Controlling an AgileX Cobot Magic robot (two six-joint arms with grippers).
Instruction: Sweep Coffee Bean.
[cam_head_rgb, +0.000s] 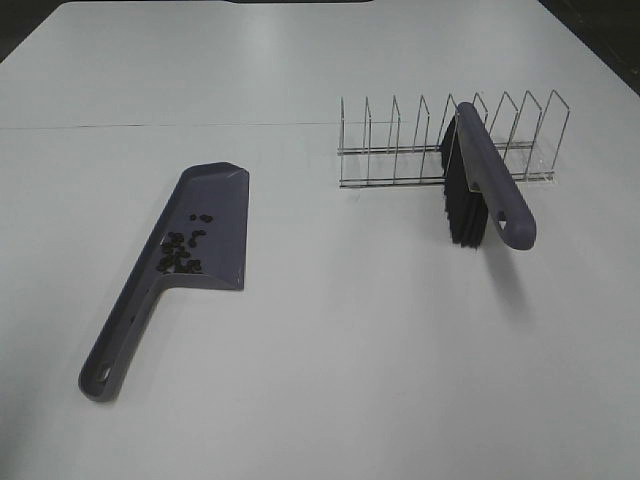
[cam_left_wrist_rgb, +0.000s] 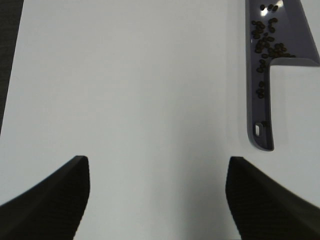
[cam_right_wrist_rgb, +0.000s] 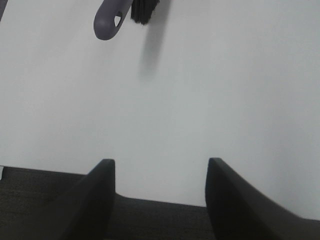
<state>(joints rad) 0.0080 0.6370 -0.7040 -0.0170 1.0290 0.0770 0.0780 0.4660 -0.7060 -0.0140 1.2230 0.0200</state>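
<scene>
Coffee beans lie in dustpan; brush racked. Sweeping looks finished. Both claws spread, empty.

Dark brown-black coffee beans speckle the purple-grey dustpan on the plain white table. The brush shows a matching purple-grey handle over black bristles, leaning in a silver wire rack. My left gripper and right gripper are matte black.
</scene>
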